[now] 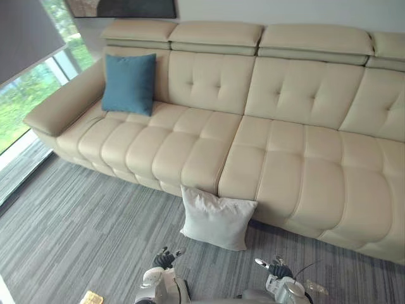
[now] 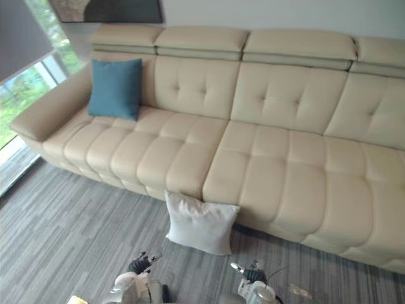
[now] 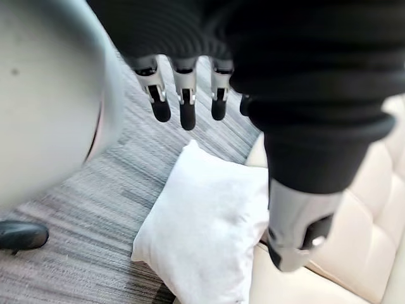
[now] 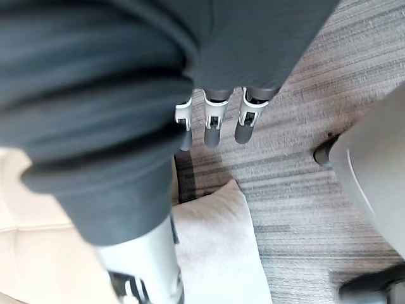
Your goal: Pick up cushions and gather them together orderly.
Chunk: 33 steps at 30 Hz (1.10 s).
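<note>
A white cushion (image 1: 216, 218) stands on the grey carpet, leaning against the front of the beige sofa (image 1: 272, 145) near its middle. It also shows as the white cushion (image 3: 202, 231) past my left hand and the white cushion (image 4: 218, 244) past my right hand. A blue cushion (image 1: 130, 83) leans upright against the sofa's backrest at the left end. My left hand (image 1: 164, 258) and right hand (image 1: 273, 266) hang low near me, short of the white cushion. Both hold nothing. The left fingers (image 3: 185, 95) and right fingers (image 4: 214, 120) are straight.
The sofa runs across the whole width, its armrest (image 1: 63, 104) at the left by a window (image 1: 25, 95). Grey striped carpet (image 1: 76, 228) lies in front. A small yellow object (image 1: 92, 297) lies on the floor at the lower left.
</note>
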### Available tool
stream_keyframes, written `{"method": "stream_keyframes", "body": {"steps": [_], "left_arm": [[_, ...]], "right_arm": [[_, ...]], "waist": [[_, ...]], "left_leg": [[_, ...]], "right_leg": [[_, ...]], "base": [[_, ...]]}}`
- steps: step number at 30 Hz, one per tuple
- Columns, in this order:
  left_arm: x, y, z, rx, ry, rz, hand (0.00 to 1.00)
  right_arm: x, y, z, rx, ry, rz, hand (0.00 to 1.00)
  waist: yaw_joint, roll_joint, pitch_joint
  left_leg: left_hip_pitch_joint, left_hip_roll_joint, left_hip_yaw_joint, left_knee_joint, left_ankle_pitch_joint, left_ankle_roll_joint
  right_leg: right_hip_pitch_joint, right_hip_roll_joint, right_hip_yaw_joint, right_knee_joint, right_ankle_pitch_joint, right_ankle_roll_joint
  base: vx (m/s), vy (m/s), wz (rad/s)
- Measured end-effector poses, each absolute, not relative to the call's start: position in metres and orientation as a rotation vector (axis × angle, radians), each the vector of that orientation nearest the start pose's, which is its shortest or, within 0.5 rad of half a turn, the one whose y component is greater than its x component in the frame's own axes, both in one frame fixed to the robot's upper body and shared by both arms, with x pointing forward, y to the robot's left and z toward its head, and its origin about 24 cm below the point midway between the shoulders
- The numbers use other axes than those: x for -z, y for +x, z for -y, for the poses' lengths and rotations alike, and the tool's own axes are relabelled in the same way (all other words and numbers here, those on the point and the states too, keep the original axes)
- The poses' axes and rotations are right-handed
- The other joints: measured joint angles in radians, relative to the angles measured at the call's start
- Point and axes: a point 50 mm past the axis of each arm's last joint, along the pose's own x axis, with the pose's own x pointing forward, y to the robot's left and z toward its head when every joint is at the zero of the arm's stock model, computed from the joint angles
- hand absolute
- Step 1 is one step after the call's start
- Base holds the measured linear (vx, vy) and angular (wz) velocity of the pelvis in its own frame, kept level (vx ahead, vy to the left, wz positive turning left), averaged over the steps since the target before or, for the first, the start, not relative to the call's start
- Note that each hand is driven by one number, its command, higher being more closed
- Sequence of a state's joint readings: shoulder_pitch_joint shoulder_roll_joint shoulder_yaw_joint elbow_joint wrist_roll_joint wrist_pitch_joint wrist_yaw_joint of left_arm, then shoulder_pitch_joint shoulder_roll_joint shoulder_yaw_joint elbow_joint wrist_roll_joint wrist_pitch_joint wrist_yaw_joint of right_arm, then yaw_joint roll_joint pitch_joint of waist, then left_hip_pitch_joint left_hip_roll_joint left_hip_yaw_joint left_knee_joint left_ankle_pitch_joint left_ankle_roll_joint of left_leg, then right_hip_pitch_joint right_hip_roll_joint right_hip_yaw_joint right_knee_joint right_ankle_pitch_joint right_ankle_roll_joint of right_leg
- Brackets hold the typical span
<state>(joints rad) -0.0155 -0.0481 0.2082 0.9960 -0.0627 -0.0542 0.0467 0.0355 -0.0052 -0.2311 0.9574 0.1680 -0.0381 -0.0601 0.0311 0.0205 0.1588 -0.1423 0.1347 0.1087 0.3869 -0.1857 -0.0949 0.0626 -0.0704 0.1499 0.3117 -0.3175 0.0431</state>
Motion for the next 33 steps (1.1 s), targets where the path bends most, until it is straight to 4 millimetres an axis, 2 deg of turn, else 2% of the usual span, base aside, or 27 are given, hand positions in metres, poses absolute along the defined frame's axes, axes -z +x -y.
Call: {"method": "stream_keyframes", "body": {"steps": [1, 3, 4, 5, 6, 7, 8, 9, 10, 11, 12, 13, 14, 15, 16, 17, 18, 19, 21, 23, 24, 25, 27, 28, 29, 30, 33], "left_arm": [[0.148, 0.142, -0.165, -0.246, -0.166, -0.94, 0.0], [0.15, 0.141, -0.168, -0.254, -0.151, -0.954, 0.0], [0.15, 0.142, -0.169, -0.251, -0.146, -0.955, 0.0], [0.15, 0.141, -0.169, -0.249, -0.143, -0.957, 0.0], [0.151, 0.139, -0.168, -0.246, -0.143, -0.969, 0.0], [0.152, 0.138, -0.168, -0.247, -0.142, -0.973, 0.0], [0.153, 0.136, -0.169, -0.251, -0.138, -0.983, 0.0], [0.154, 0.133, -0.17, -0.253, -0.137, -0.992, 0.0], [0.154, 0.133, -0.17, -0.253, -0.136, -0.993, 0.0], [0.154, 0.135, -0.17, -0.251, -0.136, -0.991, 0.0], [0.154, 0.134, -0.169, -0.25, -0.137, -0.993, 0.0], [0.155, 0.131, -0.17, -0.252, -0.136, -1.003, 0.0], [0.155, 0.132, -0.171, -0.251, -0.133, -1.001, 0.0], [0.155, 0.133, -0.168, -0.247, -0.139, -1.001, 0.0], [0.156, 0.132, -0.159, -0.233, -0.159, -1.009, 0.0], [0.156, 0.132, -0.155, -0.228, -0.168, -1.012, 0.0], [0.157, 0.13, -0.152, -0.217, -0.169, -1.018, 0.0], [0.157, 0.13, -0.152, -0.216, -0.163, -1.02, 0.0], [0.156, 0.131, -0.153, -0.217, -0.162, -1.014, 0.0], [0.155, 0.132, -0.153, -0.218, -0.161, -1.005, 0.0], [0.154, 0.134, -0.154, -0.22, -0.161, -0.996, 0.0], [0.154, 0.134, -0.154, -0.222, -0.161, -0.994, 0.0], [0.152, 0.138, -0.158, -0.24, -0.165, -0.972, 0.0], [0.151, 0.138, -0.158, -0.241, -0.165, -0.97, 0.0], [0.152, 0.138, -0.157, -0.239, -0.165, -0.973, 0.0], [0.151, 0.138, -0.159, -0.237, -0.154, -0.972, 0.0], [0.152, 0.135, -0.17, -0.254, -0.127, -0.981, 0.0]], "right_arm": [[0.149, 0.127, 0.184, 0.356, 0.227, -0.946, 0.0], [0.151, 0.124, 0.176, 0.34, 0.239, -0.96, 0.0], [0.15, 0.128, 0.172, 0.332, 0.245, -0.953, 0.0], [0.151, 0.128, 0.172, 0.331, 0.242, -0.954, 0.0], [0.15, 0.129, 0.172, 0.328, 0.24, -0.951, 0.0], [0.15, 0.13, 0.172, 0.328, 0.24, -0.948, 0.0], [0.149, 0.131, 0.171, 0.32, 0.239, -0.945, 0.0], [0.149, 0.133, 0.17, 0.31, 0.236, -0.94, 0.0], [0.149, 0.133, 0.17, 0.31, 0.236, -0.94, 0.0], [0.148, 0.135, 0.171, 0.307, 0.236, -0.936, 0.0], [0.148, 0.136, 0.172, 0.306, 0.235, -0.932, 0.0], [0.148, 0.136, 0.173, 0.315, 0.24, -0.932, 0.0], [0.149, 0.134, 0.174, 0.324, 0.246, -0.939, 0.0], [0.149, 0.134, 0.176, 0.332, 0.247, -0.939, 0.0], [0.147, 0.133, 0.19, 0.37, 0.235, -0.928, 0.0], [0.147, 0.133, 0.195, 0.385, 0.232, -0.926, 0.0], [0.148, 0.129, 0.201, 0.407, 0.226, -0.938, 0.0], [0.149, 0.126, 0.203, 0.419, 0.23, -0.941, 0.0], [0.15, 0.121, 0.204, 0.431, 0.235, -0.947, 0.0], [0.151, 0.117, 0.205, 0.44, 0.238, -0.955, 0.0], [0.151, 0.117, 0.205, 0.441, 0.238, -0.957, 0.0], [0.151, 0.117, 0.205, 0.442, 0.238, -0.956, 0.0], [0.152, 0.117, 0.202, 0.444, 0.241, -0.963, 0.0], [0.152, 0.117, 0.201, 0.443, 0.241, -0.965, 0.0], [0.152, 0.115, 0.203, 0.443, 0.235, -0.97, 0.0], [0.154, 0.113, 0.2, 0.437, 0.236, -0.985, 0.0], [0.157, 0.107, 0.191, 0.43, 0.255, -1.004, 0.0]], "waist": [[-0.003, -0.029, -0.02], [0.004, -0.058, -0.039], [0.007, -0.063, -0.039], [0.007, -0.063, -0.038], [0.007, -0.046, -0.029], [0.007, -0.045, -0.028], [0.01, -0.043, -0.028], [0.01, -0.039, -0.028], [0.01, -0.039, -0.028], [0.009, -0.038, -0.028], [0.006, -0.036, -0.028], [0.006, -0.038, -0.029], [0.005, -0.049, -0.031], [0.003, -0.045, -0.029], [0.001, 0.012, -0.019], [0.0, 0.016, -0.018], [0.0, 0.035, -0.024], [-0.003, 0.038, -0.025], [-0.003, 0.031, -0.022], [-0.001, 0.023, -0.02], [0.002, 0.018, -0.019], [0.002, 0.016, -0.019], [0.004, -0.005, -0.009], [0.004, -0.006, -0.009], [0.004, 0.003, -0.014], [0.008, -0.014, -0.024], [0.006, -0.053, -0.037]], "left_leg": [[0.005, -0.016, 0.034, 0.001, -0.016, 0.004], [0.017, -0.026, 0.092, -0.002, -0.04, 0.019], [0.049, -0.029, 0.132, -0.024, -0.045, 0.027], [0.068, -0.033, 0.144, -0.036, -0.045, 0.029], [0.129, -0.036, 0.174, -0.074, -0.051, 0.042], [0.147, -0.036, 0.187, -0.086, -0.053, 0.045], [0.207, -0.038, 0.213, -0.128, -0.054, 0.048], [0.255, -0.037, 0.223, -0.169, -0.054, 0.047], [0.266, -0.037, 0.226, -0.181, -0.054, 0.047], [0.289, -0.037, 0.237, -0.21, -0.053, 0.046], [0.294, -0.037, 0.239, -0.215, -0.053, 0.046], [0.3, -0.043, 0.236, -0.223, -0.053, 0.042], [0.303, -0.057, 0.231, -0.224, -0.053, 0.041], [0.308, -0.053, 0.224, -0.225, -0.055, 0.039], [0.32, -0.026, 0.205, -0.202, -0.045, 0.02], [0.32, -0.02, 0.204, -0.192, -0.043, 0.016], [0.32, -0.006, 0.202, -0.17, -0.032, 0.0], [0.32, 0.002, 0.19, -0.141, -0.016, -0.011], [0.295, 0.014, 0.175, -0.064, -0.001, -0.031], [0.252, 0.022, 0.149, 0.034, 0.005, -0.033], [0.226, 0.028, 0.127, 0.071, -0.035, -0.034], [0.221, 0.028, 0.126, 0.068, -0.051, -0.031], [0.191, 0.019, 0.123, -0.012, -0.089, -0.018], [0.188, 0.016, 0.118, -0.044, -0.08, -0.01], [0.177, 0.013, 0.098, -0.122, -0.011, -0.003], [0.192, 0.001, 0.103, -0.129, -0.012, -0.004], [0.197, -0.031, 0.114, -0.147, -0.01, -0.001]], "right_leg": [[-0.008, -0.024, 0.025, -0.001, 0.006, 0.008], [-0.044, -0.044, 0.052, 0.034, 0.037, 0.04], [-0.087, -0.046, 0.063, 0.114, 0.062, 0.067], [-0.107, -0.046, 0.062, 0.159, 0.075, 0.075], [-0.16, -0.047, 0.043, 0.284, 0.109, 0.09], [-0.174, -0.052, 0.033, 0.321, 0.11, 0.091], [-0.207, -0.058, -0.024, 0.411, 0.085, 0.088], [-0.232, -0.063, -0.111, 0.442, 0.055, 0.065], [-0.242, -0.066, -0.139, 0.445, 0.046, 0.059], [-0.277, -0.066, -0.212, 0.424, 0.026, 0.036], [-0.294, -0.061, -0.242, 0.393, 0.022, 0.031], [-0.299, -0.036, -0.247, 0.247, 0.062, -0.011], [-0.284, -0.035, -0.248, 0.182, 0.087, -0.052], [-0.27, -0.036, -0.257, 0.179, 0.08, -0.054], [-0.222, -0.016, -0.282, 0.15, 0.088, -0.066], [-0.212, -0.012, -0.286, 0.143, 0.088, -0.066], [-0.183, -0.003, -0.293, 0.125, 0.088, -0.067], [-0.155, 0.001, -0.302, 0.106, 0.087, -0.068], [-0.116, 0.003, -0.308, 0.071, 0.087, -0.068], [-0.088, 0.001, -0.307, 0.035, 0.088, -0.071], [-0.072, -0.002, -0.299, 0.007, 0.091, -0.075], [-0.069, -0.003, -0.294, 0.001, 0.092, -0.076], [-0.061, -0.017, -0.275, -0.002, 0.094, -0.073], [-0.061, -0.018, -0.273, -0.001, 0.096, -0.068], [-0.062, -0.005, -0.265, -0.001, 0.102, -0.051], [-0.063, -0.011, -0.243, -0.008, 0.105, -0.029], [-0.058, -0.04, -0.234, -0.039, 0.121, -0.001]], "base": [[0.33, 0.325, -0.81], [0.29, 0.286, -0.81], [0.26, 0.263, -0.79], [0.24, 0.23, -0.7], [0.19, 0.162, -0.46], [0.23, 0.172, -0.59], [0.2, 0.123, -0.43], [0.2, 0.098, -0.38], [0.19, 0.032, -0.22], [0.2, -0.034, -0.14], [0.29, -0.124, -0.11], [0.27, -0.145, 0.02], [0.25, -0.152, 0.07], [0.22, -0.107, 0.15], [0.21, -0.113, 0.14], [0.28, -0.161, 0.14], [0.22, -0.154, 0.1], [0.24, -0.178, 0.11], [0.14, -0.112, 0.12], [0.1, -0.028, 0.03], [0.06, 0.027, -0.05], [0.06, 0.083, -0.12], [0.04, 0.139, -0.16], [0.03, 0.179, -0.22], [0.04, 0.195, -0.28], [0.04, 0.185, -0.27], [0.0, 0.169, -0.11]]}}
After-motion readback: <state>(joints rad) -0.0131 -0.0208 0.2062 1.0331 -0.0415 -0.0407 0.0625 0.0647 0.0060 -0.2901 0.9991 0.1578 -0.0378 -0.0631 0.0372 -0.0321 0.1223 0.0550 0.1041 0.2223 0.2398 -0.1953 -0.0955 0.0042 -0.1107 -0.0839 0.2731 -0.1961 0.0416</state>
